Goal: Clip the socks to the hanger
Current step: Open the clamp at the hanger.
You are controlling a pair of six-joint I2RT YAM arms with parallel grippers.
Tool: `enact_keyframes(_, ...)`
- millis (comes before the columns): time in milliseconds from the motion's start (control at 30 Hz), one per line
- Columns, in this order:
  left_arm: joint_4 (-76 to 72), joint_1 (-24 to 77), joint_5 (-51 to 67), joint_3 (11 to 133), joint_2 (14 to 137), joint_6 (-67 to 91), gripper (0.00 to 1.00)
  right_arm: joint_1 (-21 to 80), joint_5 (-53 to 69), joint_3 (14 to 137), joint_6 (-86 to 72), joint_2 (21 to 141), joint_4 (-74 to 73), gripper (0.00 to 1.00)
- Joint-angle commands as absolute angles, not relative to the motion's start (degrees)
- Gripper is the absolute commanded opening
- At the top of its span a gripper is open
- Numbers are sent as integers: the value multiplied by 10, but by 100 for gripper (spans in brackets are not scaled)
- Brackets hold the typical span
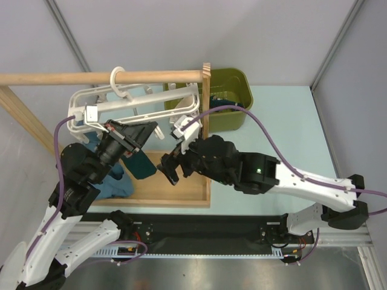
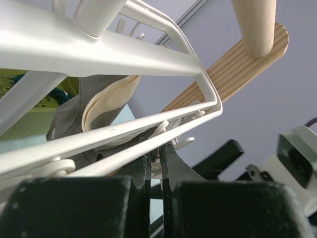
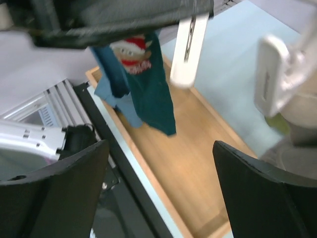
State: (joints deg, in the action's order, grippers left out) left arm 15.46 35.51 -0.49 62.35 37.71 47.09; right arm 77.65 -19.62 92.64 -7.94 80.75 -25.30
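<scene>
- Hanger (image 2: pixel 99 52): white frame hooked over wooden rod (image 1: pixel 60 78).
- Left gripper (image 2: pixel 156 158): clenched on one white clip peg (image 2: pixel 156 171) under the frame.
- Right gripper (image 3: pixel 158 146): fingers spread wide, nothing between them.
- Sock (image 3: pixel 151 84): dark teal, red-and-white patch, dangling just below the left arm's fingers, above wooden tray (image 1: pixel 181 190).
</scene>
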Motion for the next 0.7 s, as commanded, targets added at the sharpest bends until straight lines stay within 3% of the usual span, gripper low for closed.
enact_keyframes(0, 168, 361, 1, 609, 375, 470, 0, 807, -234, 912, -82, 721, -287, 93)
enact_keyframes(233, 176, 361, 1, 600, 367, 461, 0, 811, -318, 772, -176, 521, -362, 82)
enact_keyframes(467, 185, 361, 11, 594, 354, 461, 0, 758, -436, 615, -257, 407, -382, 84)
enact_keyframes(567, 195, 361, 11, 604, 352, 459, 0, 577, -355, 616, -252, 480, -413, 84)
enact_keyframes(633, 206, 361, 12, 609, 352, 457, 0, 404, -194, 609, -246, 531, -395, 82)
enact_keyframes(667, 207, 360, 12, 613, 351, 455, 0, 366, -159, 598, -238, 539, -346, 80)
